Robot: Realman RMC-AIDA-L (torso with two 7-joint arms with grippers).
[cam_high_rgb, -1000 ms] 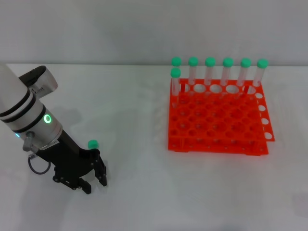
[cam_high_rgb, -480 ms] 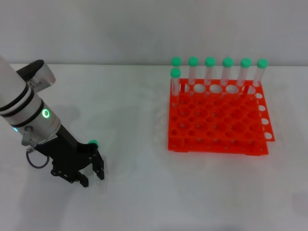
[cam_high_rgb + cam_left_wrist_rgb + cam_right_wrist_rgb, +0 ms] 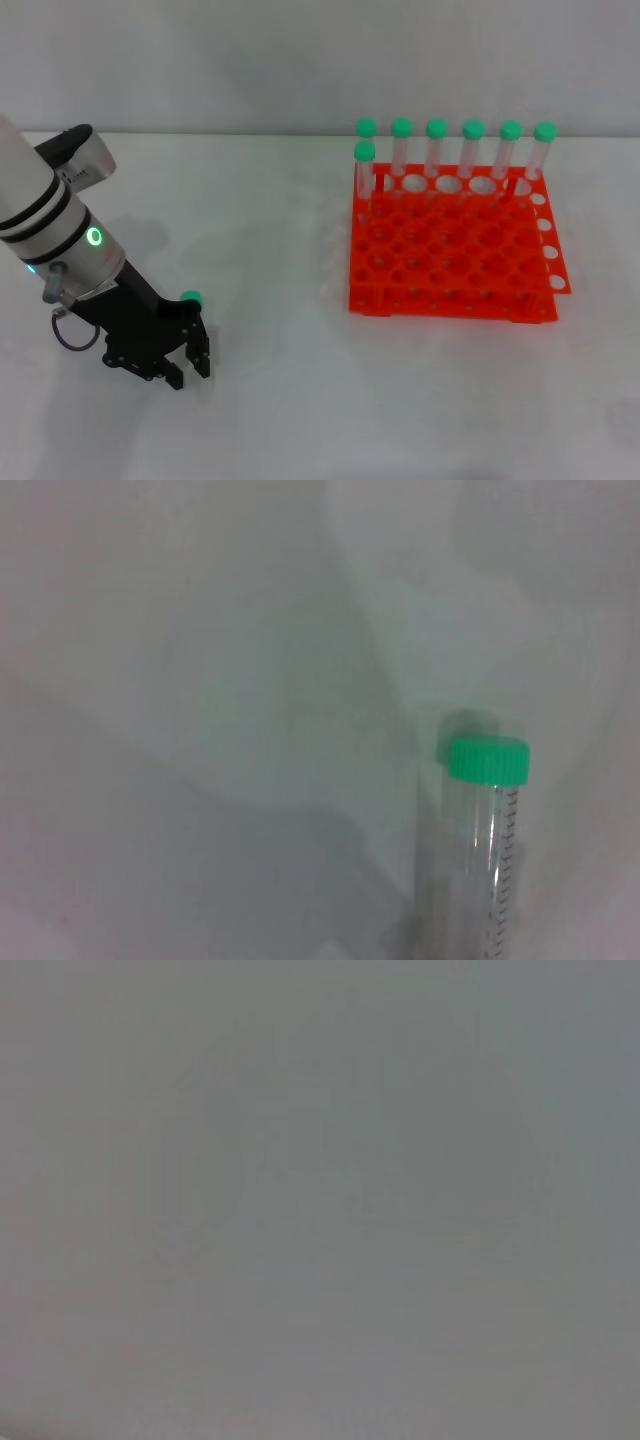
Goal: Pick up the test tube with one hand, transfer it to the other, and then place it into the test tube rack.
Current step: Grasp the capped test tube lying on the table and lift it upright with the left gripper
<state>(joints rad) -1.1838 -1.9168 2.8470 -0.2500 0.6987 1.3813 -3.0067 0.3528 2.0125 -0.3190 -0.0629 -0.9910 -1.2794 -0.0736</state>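
The test tube (image 3: 190, 298) lies on the white table at the front left. Only its green cap shows in the head view; my left gripper (image 3: 189, 372) hides the body. The gripper is low over the table, its black fingers (image 3: 176, 378) apart on either side of the tube's lower part. In the left wrist view the tube (image 3: 478, 870) lies flat with its green cap (image 3: 487, 760) facing away. The orange-red test tube rack (image 3: 450, 255) stands to the right, well apart. The right gripper is out of view.
Several other green-capped tubes (image 3: 437, 150) stand upright along the rack's back row, with one (image 3: 365, 175) at its left edge. The table's far edge meets a grey wall. The right wrist view is plain grey.
My left gripper has shifted slightly left over the tube, covering more of it. Its fingers stand closer together than a second ago. The tube has not moved.
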